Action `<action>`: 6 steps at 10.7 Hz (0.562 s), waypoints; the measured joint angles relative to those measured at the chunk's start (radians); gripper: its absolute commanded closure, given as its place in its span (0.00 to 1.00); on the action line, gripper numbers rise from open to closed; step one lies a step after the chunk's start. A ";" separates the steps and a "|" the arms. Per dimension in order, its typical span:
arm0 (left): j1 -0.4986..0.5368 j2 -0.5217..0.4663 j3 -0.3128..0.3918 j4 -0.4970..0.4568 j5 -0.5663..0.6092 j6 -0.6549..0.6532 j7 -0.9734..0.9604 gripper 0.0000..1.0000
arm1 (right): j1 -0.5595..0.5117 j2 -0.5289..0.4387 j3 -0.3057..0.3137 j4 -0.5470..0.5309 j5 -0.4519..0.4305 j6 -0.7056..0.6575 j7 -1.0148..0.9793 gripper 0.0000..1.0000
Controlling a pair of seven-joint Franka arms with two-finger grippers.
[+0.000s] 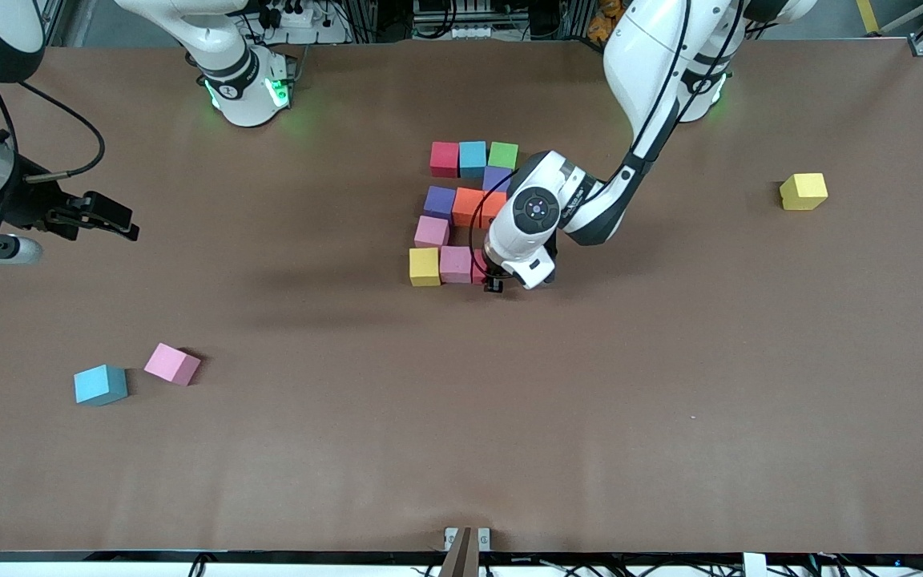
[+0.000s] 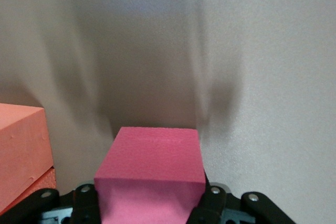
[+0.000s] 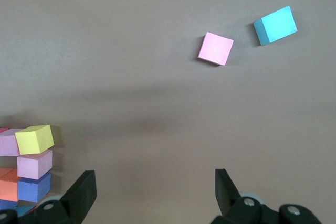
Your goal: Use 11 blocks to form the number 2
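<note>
The blocks look like soft foam cubes, all the same size. I think they are very light and a bit squashy, so a gentle squeeze on two flat sides across from each other should hold one fine. The skin looks dull and not slippery. Nothing here looks like it could break.

In the middle of the front view the number shape is nearly built. At the top is a row of a red block [image 1: 445, 158], a light blue block [image 1: 473, 157] and a green block [image 1: 503, 154]. Under the green one is a purple block [image 1: 497, 178]. Below that come another purple block [image 1: 439, 201] and an orange block [image 1: 468, 206]. Lower down is a pink block [image 1: 432, 232], then a yellow block [image 1: 425, 266] touching a second pink block [image 1: 456, 264].

The left tool [image 1: 496, 282] is low at the end of that bottom row. It is letting go of a dark pink block [image 2: 152, 174], just beside the pink one.

The right tool [image 3: 153, 190] hangs wide open and empty at the middle left of the front view. That arm just waits.

Three spare cubes lie well apart from the shape: a loose pink block [image 1: 172, 364] and a loose blue block [image 1: 100, 385] at the lower left, and a loose yellow block [image 1: 803, 191] at the upper right of the counter [image 1: 670, 401].
</note>
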 measured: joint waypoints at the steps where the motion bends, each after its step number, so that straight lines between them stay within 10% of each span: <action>1: 0.000 0.002 0.000 0.000 0.000 0.000 0.007 0.00 | 0.000 0.000 -0.004 0.000 -0.001 0.000 0.000 0.00; 6: 0.003 0.001 0.000 0.004 0.000 0.001 0.031 0.00 | 0.000 0.001 -0.005 -0.001 -0.002 0.000 0.000 0.00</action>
